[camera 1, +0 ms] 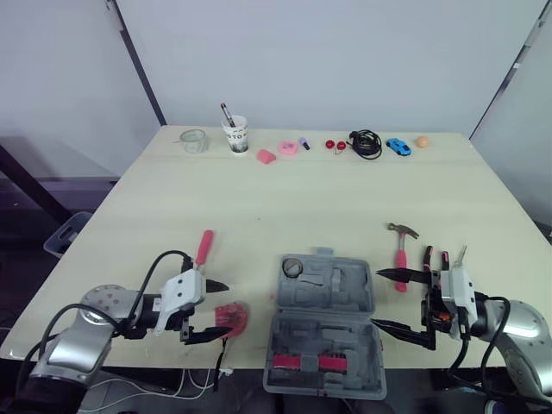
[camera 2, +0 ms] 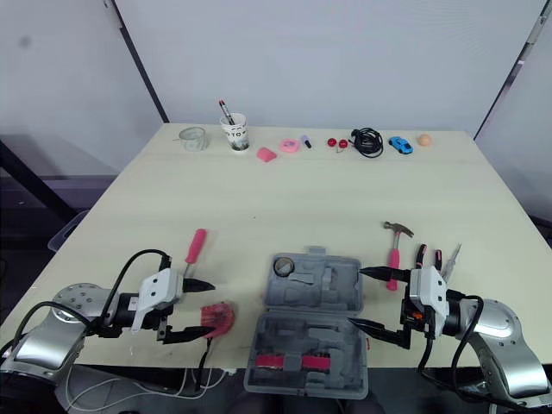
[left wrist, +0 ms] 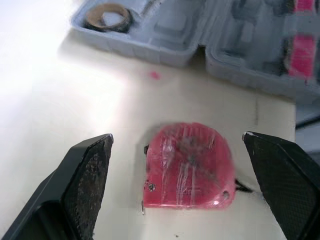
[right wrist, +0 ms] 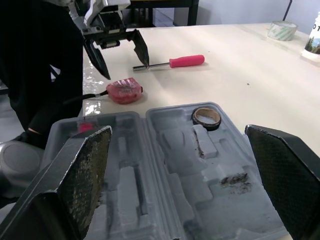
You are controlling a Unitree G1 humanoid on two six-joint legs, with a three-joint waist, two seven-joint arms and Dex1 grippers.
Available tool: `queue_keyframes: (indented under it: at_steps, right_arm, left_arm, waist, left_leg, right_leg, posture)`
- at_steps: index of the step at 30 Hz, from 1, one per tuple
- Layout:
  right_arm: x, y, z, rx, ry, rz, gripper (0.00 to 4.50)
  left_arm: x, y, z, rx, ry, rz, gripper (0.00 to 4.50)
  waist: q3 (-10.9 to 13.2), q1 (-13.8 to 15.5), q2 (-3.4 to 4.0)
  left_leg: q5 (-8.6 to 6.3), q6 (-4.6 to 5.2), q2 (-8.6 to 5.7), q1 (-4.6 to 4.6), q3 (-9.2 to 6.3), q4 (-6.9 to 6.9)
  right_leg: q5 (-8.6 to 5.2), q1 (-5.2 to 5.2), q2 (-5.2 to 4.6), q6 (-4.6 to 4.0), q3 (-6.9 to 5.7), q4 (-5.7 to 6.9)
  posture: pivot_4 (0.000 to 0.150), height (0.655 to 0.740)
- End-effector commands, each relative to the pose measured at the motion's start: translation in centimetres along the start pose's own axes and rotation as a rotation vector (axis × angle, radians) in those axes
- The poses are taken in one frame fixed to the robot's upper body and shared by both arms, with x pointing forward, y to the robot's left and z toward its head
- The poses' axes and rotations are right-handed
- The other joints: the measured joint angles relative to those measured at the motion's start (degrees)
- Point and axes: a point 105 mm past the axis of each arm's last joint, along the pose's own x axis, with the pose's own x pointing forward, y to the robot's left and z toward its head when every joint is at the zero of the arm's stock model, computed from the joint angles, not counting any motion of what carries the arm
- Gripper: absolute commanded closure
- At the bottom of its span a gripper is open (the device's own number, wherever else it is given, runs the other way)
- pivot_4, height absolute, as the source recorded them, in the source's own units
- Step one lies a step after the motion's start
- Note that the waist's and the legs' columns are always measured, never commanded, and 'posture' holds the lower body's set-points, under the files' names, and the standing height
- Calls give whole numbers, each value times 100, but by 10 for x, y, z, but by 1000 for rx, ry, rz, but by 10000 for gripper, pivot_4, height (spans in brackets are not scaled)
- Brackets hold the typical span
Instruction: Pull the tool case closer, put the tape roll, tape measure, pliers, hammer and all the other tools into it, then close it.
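Our left claw [camera 1: 217, 310] hangs wide open over the pale wooden desk [camera 1: 259, 190]. The rounded red tape measure [camera 1: 232, 317] lies just below and ahead of its fingertips, in line with the gap and apart from both fingers [left wrist: 90, 170]. We judge the step in hand to be grasping that measure. To do it well, we should lower until the fingers flank the middle of its body, then close squarely so it cannot twist out. A red-handled screwdriver [camera 1: 203, 247] lies beyond this claw. To its right the grey plastic tool case [camera 1: 345, 302] lies open, with the brown tape roll [camera 1: 292, 267] in a far pocket. Our right claw [camera 1: 379, 298], also spread wide and holding nothing, waits beside the case. The pink-handled hammer [camera 1: 401, 246] and red-handled pliers [camera 1: 429, 259] lie just beyond it.
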Motion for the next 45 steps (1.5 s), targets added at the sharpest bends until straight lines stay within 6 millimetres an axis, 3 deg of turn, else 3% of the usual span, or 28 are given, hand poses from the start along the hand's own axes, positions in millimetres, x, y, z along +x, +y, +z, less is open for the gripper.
queue_keyframes:
  at_steps: [1,18,45]
  right_arm:
    - [0,-3,7,-33,-19,-17,0]
    - [1,-4,6,-38,-26,-57,0]
    - [3,-6,5,-25,-31,-67,0]
  left_arm:
    - [6,4,-3,35,10,-11,922]
    - [25,3,-17,29,15,-60,922]
    - [16,4,-15,6,-42,-12,922]
  waist:
    - [0,0,0]
    - [-4,26,8]
    - [-4,87,7]
  left_leg:
    - [0,0,0,0,0,0]
    - [0,1,1,2,0,2]
    - [0,0,4,1,-1,3]
  right_leg:
    - [0,0,0,0,0,0]
    - [2,2,3,4,1,4]
    - [2,1,6,4,0,4]
  posture:
    - [1500,7400]
    - [1500,7400]
    - [1500,7400]
